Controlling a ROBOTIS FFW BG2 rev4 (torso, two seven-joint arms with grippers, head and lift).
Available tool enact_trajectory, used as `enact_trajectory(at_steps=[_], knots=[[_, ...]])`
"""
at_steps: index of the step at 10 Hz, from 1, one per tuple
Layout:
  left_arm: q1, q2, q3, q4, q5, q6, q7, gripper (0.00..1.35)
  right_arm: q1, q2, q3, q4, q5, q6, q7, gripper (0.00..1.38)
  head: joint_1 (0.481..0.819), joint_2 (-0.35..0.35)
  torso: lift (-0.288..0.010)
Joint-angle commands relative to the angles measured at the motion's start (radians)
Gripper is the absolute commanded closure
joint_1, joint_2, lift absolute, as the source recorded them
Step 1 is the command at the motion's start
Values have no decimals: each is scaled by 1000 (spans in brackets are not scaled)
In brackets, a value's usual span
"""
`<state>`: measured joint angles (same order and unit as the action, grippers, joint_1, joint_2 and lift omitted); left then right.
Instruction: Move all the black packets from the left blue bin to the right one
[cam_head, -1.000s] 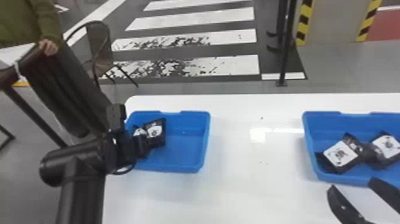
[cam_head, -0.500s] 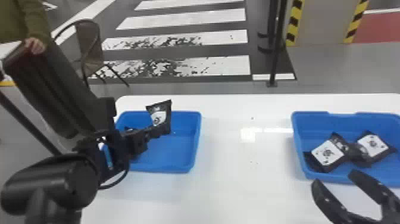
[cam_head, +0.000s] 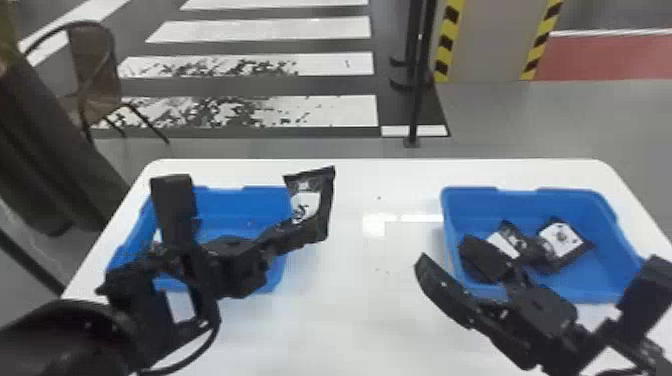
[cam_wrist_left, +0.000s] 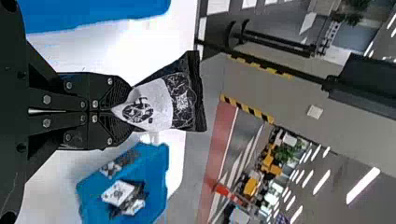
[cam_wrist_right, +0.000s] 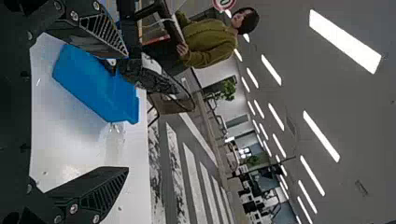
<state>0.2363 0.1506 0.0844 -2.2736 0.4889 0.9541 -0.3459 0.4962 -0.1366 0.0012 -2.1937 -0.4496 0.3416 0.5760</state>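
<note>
Head view: left gripper (cam_head: 314, 233) clamped on a black packet (cam_head: 306, 201), right gripper (cam_head: 444, 251) spread apart.

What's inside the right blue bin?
Right blue bin: at least two black packets with white labels. In the head view, the right gripper covers part of its near left side. Can't see what's under the packets; exact count unclear.

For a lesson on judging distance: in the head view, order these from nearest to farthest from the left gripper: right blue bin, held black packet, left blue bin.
1. Held black packet: in the left gripper.
2. Left blue bin: on the table's left side.
3. Right blue bin: on its right side.
</note>
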Motion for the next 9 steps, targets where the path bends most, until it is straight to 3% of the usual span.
enact_trajectory(at_steps=[1, 6, 7, 8, 9], knots=[[16, 4, -56, -22, 38, -7, -2, 1211, -81, -8, 29, 42, -63, 41, 2, 171, 695, 45, -140], [12, 29, -212, -37, 133, -12, -8, 1211, -273, -47, 73, 165, -171, 90, -7, 182, 695, -52, -140], [12, 30, -218, -37, 139, -9, -8, 1211, -278, -47, 83, 163, -193, 98, -7, 340, 695, -70, -140], [9, 29, -220, -37, 143, -9, -8, 1211, -278, -47, 93, 175, -218, 105, -8, 953, 695, -74, -140], [12, 29, -218, -37, 143, -9, -8, 1211, -270, -46, 93, 177, -214, 93, -8, 1259, 695, -70, -140]])
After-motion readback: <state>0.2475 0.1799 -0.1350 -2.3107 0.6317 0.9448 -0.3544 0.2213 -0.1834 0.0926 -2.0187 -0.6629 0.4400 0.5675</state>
